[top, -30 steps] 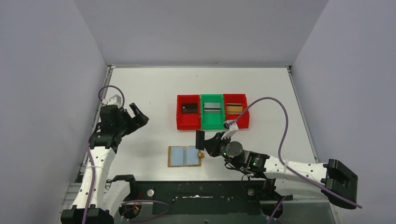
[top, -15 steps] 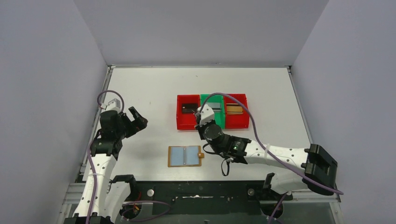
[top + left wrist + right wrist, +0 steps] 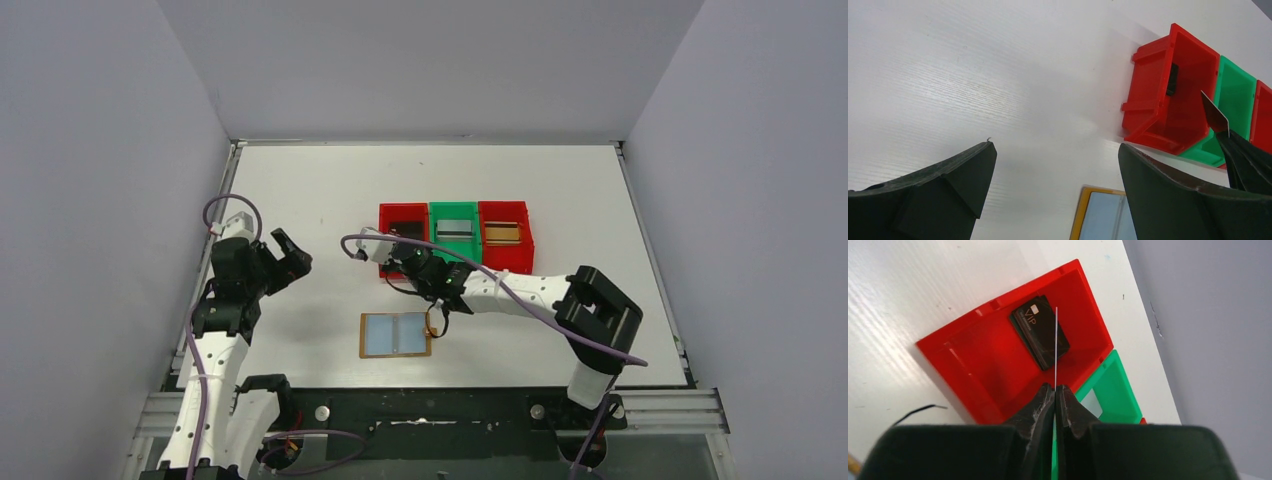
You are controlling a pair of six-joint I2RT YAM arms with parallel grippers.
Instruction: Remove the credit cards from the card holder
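Note:
The card holder lies open on the table, tan rim with pale blue pockets showing; its corner also shows in the left wrist view. My right gripper is shut on a thin black card, seen edge-on, and holds it above the left red bin. Another black card lies flat in that bin. A silver-grey card lies in the green bin and a gold-brown card in the right red bin. My left gripper is open and empty, left of the bins.
The three bins stand in a row at mid-table: red, green, red. The right arm reaches across to above the left red bin. A thin cable loop hangs left of the bins. Grey walls enclose the table.
My right gripper carried the black card from beside the card holder up and leftward to above the left red bin. My left arm shifted only slightly.

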